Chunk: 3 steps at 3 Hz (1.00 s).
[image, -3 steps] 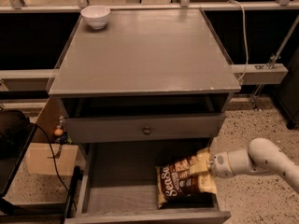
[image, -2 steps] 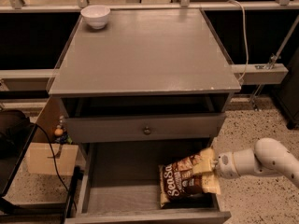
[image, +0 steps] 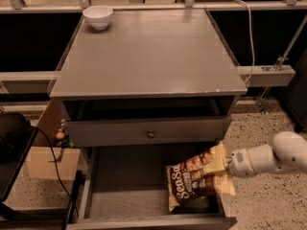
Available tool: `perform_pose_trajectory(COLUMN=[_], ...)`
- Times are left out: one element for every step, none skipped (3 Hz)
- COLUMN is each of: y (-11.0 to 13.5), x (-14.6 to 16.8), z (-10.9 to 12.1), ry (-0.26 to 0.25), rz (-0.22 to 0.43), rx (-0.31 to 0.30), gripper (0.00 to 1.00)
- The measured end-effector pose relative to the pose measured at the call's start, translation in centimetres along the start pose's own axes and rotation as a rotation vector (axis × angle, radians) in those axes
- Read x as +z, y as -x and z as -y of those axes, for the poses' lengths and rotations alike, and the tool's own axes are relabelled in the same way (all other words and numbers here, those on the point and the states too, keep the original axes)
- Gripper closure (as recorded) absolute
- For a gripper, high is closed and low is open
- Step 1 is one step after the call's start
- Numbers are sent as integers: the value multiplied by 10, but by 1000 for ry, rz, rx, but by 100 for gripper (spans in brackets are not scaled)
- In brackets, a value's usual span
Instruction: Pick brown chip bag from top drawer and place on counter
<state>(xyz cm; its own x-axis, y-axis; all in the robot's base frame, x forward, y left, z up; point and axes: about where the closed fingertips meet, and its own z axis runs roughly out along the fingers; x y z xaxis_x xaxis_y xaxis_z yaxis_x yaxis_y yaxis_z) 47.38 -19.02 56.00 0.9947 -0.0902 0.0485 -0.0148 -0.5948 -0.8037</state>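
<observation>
The brown chip bag (image: 194,181) lies tilted in the right part of the pulled-out lower drawer (image: 127,188). Its cream right end is raised over the drawer's right wall. My gripper (image: 224,169) comes in from the right on a white arm (image: 268,158) and is shut on that raised end. The bag's lower left end, with the white lettering, still rests on the drawer floor. Above is the grey counter (image: 148,51).
A white bowl (image: 98,17) stands at the counter's back left corner. A drawer front with a round knob (image: 151,133) sits just above the open drawer. A cardboard box (image: 45,162), a black object (image: 12,143) and a cable are on the floor at left.
My gripper has drawn slightly right and up, pulling the bag's right end with it. The bag now sits higher and closer to the drawer's right wall.
</observation>
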Motion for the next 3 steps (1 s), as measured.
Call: perform_pose_trajectory(y=[-1, -1, 0], x=[-25, -26, -35], z=[31, 35, 52], ry=[8, 12, 27], rz=[20, 24, 29], rx=[-12, -14, -18], gripper=[100, 100, 100])
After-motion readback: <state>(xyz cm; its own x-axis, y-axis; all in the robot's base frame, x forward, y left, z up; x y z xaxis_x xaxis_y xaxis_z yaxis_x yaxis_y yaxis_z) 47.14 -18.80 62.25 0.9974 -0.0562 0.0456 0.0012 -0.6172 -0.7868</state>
